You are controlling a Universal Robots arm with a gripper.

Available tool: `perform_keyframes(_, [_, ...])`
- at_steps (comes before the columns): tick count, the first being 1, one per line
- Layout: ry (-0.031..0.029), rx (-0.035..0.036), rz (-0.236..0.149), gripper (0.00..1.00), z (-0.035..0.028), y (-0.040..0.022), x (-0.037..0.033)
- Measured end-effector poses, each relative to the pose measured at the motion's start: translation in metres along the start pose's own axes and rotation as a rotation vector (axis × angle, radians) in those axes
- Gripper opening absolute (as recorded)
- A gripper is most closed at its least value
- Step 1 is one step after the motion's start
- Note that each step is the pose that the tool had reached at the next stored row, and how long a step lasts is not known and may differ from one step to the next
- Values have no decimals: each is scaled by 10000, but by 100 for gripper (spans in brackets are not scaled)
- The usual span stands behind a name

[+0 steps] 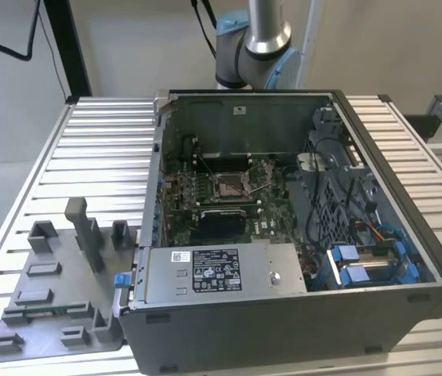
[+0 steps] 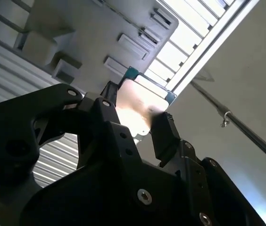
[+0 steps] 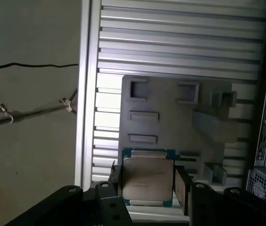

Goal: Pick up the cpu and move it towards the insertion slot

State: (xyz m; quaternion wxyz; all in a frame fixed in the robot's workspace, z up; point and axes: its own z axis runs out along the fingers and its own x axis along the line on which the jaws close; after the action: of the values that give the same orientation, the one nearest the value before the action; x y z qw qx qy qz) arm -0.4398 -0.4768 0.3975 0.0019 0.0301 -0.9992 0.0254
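1. My end effector (image 3: 147, 187) is closed narrow on the cpu (image 3: 148, 178), a small thin square chip with a pale silvery metal top. In both wrist views the black fingers (image 3: 180, 186) press on two opposite edges of it.
2. I judge the pick done. The cpu hangs in my grip clear above the grey plastic tray of moulded pockets (image 3: 170, 101) and does not touch it.
3. That tray (image 1: 48, 294) lies on the ribbed aluminium bench (image 1: 103, 149) near a front corner, at the exterior view's left. It sits just beside the open dark grey computer case (image 1: 284, 321).
4. The insertion slot (image 1: 229, 186), a small square socket with a shiny silver frame, sits on the motherboard inside the case.
5. The cpu is over the tray and well apart from the slot, so I judge most of the carry across not yet done.
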Motion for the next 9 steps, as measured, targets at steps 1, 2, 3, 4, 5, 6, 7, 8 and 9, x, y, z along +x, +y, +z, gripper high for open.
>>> perform_keyframes(1, [1,1,1,0,-1,0,-20])
perform_keyframes(2, [1,0,1,0,-1,-3,-59])
perform_keyframes(3, [2,0,1,0,0,-6,-107])
perform_keyframes(4, [2,0,1,0,0,-8,-150])
perform_keyframes(5, [4,0,1,0,-1,-11,-197])
perform_keyframes(6, [5,0,1,0,-1,-14,-239])
perform_keyframes(7, [5,-1,1,0,0,-17,-288])
perform_keyframes(8, [6,-1,0,0,1,-20,-333])
perform_keyframes(9, [8,0,1,0,0,-22,-377])
